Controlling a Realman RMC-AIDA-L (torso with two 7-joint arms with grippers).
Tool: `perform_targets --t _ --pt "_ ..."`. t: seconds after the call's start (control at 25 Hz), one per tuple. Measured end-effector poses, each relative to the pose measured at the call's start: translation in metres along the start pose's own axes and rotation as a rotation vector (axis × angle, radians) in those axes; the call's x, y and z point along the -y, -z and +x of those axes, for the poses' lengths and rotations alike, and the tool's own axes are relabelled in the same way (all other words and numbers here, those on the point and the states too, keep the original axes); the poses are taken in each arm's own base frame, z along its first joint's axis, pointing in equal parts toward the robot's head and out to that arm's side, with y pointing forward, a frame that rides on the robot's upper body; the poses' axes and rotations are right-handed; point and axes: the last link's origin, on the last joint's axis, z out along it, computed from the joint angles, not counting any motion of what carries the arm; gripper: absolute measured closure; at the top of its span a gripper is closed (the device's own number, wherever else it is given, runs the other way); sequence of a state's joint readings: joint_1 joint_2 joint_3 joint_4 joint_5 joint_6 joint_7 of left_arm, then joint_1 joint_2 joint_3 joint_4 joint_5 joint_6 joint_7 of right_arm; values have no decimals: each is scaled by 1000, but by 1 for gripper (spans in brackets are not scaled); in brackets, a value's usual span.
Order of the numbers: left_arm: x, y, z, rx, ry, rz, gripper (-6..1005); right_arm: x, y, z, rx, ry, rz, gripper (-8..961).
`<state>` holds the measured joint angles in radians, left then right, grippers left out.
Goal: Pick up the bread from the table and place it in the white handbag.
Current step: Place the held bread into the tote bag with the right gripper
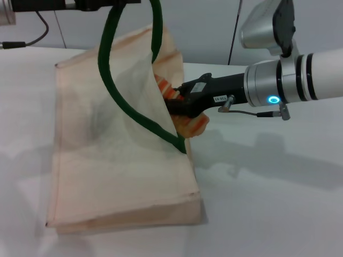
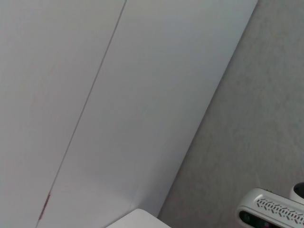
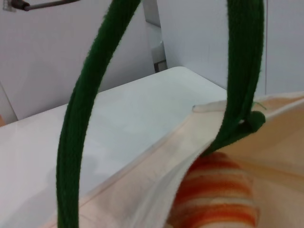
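Black and clamped on the bread (image 1: 188, 122), the right gripper (image 1: 179, 106) reaches into the mouth of the white handbag (image 1: 107, 176), whose green handle (image 1: 115, 91) the left arm holds up at the top edge, its gripper out of sight. Judging by this, pickup is done and only release inside remains. Only the bag stands on the worktop (image 1: 278, 214).

bread (image 3: 216, 197): orange and pale cream stripes, glossy look. white handbag (image 1: 107, 176): more cream/peachy off-white than true white, plain cloth, no print, faint grey shading seen mid-panel. handles (image 1: 115, 91): dark green, fuzzy weave. table (image 1: 278, 214): plain white, grey shadows cast on it. right gripper (image 1: 179, 104): black body, silver-and-white arm behind, small blue ring light lit. wall seen in left wrist view: pale grey-white panels.
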<state>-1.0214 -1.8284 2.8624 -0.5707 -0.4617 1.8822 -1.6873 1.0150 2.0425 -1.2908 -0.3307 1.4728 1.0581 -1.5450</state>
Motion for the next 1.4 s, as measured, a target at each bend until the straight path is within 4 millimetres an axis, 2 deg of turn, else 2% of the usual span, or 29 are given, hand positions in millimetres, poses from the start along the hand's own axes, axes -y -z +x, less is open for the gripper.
perform_targets --t 0.96,1.4 --pt "-2 -4 0 1 -12 -17 854 12 1 12 -8 127 91 653" --pt "-2 -5 0 1 -11 -16 854 2 0 12 -4 123 22 657"
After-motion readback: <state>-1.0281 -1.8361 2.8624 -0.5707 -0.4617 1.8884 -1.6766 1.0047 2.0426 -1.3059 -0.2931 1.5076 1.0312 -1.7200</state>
